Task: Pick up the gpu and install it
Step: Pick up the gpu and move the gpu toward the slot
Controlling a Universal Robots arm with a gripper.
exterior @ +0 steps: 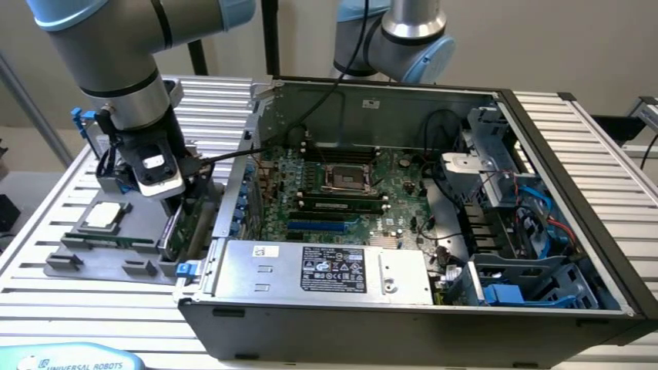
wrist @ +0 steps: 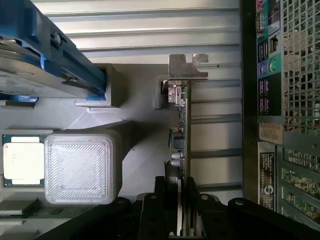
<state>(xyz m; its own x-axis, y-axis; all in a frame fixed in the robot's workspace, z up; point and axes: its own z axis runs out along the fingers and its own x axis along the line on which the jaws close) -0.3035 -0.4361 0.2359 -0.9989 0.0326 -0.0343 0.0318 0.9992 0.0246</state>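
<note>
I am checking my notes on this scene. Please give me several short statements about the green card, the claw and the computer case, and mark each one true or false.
1. The claw is closed on the thin green card with a silver metal end bracket. True.
2. That card is seated on the green motherboard. False: it stands on edge outside the dark grey computer case, beside the grey plastic tray.
3. The case is open, with the motherboard in view. True.
4. The square silver processor chip lies inside the case. False: it lies on the tray, outside the case.
</note>
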